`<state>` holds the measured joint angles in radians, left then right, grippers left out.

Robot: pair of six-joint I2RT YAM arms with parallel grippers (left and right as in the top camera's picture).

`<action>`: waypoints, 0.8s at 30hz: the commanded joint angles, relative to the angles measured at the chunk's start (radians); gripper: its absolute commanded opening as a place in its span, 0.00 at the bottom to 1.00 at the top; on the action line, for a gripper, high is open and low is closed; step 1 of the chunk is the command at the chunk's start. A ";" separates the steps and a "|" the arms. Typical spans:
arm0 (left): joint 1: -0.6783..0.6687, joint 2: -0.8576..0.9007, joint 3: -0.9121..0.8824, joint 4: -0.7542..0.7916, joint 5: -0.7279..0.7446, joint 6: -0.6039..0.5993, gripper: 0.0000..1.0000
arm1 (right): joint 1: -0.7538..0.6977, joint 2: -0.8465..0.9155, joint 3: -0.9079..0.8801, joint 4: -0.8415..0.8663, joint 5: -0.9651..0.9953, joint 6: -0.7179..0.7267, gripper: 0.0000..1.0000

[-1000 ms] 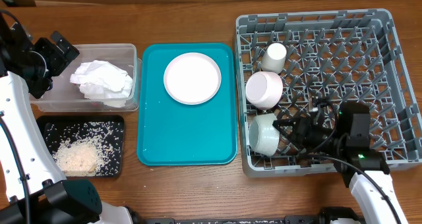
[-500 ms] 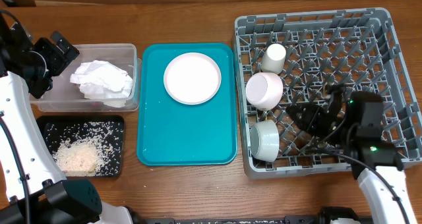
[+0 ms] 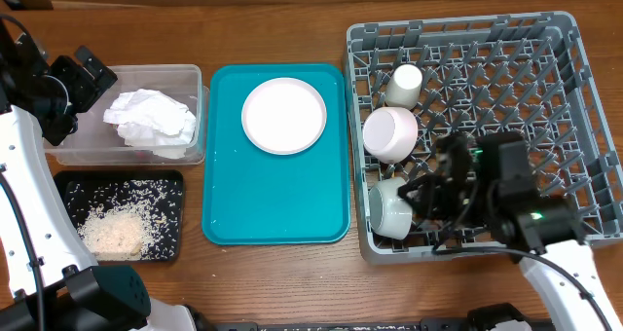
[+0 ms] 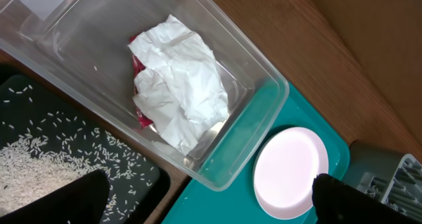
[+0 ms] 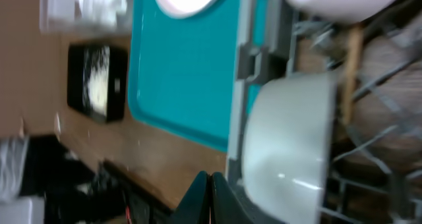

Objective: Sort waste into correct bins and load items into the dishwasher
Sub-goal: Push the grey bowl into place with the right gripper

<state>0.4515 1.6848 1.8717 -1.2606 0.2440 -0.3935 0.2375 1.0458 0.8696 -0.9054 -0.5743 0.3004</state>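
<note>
The grey dish rack [image 3: 574,107] holds the small white cup [image 3: 405,84], the whitish-pink bowl [image 3: 389,133] and the grey-green bowl [image 3: 389,210] on its side at the front left. My right gripper [image 3: 415,193] is shut and empty, right beside the grey-green bowl [image 5: 290,145]; its tips [image 5: 210,192] are pressed together. A thin wooden stick [image 5: 351,66], perhaps a chopstick, lies in the rack. The pink plate [image 3: 283,116] sits on the teal tray. My left gripper [image 3: 86,78] is open and empty over the clear tub [image 3: 195,78], which holds the napkin [image 4: 178,85] and red packet [image 4: 140,115].
The teal tray [image 3: 273,204] lies between the tub and the rack. The black tray [image 3: 68,185] at the front left holds rice grains [image 3: 115,230]. The rack's upright pegs crowd my right arm. Bare wood table runs along the front edge.
My right gripper pulled back to the right, then returned left beside the grey-green bowl. The bowl has shifted slightly toward the rack's front. The left arm has not moved.
</note>
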 commanded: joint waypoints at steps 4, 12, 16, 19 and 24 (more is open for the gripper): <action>-0.007 -0.003 0.022 0.001 0.008 -0.011 1.00 | 0.200 0.076 0.022 0.004 0.166 0.014 0.04; -0.007 -0.003 0.022 0.001 0.008 -0.011 1.00 | 0.291 0.207 0.022 0.002 0.418 0.098 0.04; -0.007 -0.003 0.022 0.001 0.008 -0.011 1.00 | 0.289 0.203 0.047 -0.019 0.522 0.101 0.04; -0.007 -0.003 0.022 0.001 0.008 -0.011 1.00 | 0.289 0.201 0.115 -0.084 0.591 0.101 0.04; -0.007 -0.003 0.022 0.001 0.008 -0.011 1.00 | 0.289 0.201 0.213 -0.164 0.665 0.101 0.04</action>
<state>0.4515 1.6848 1.8717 -1.2606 0.2440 -0.3935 0.5251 1.2575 1.0271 -1.0622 0.0048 0.3920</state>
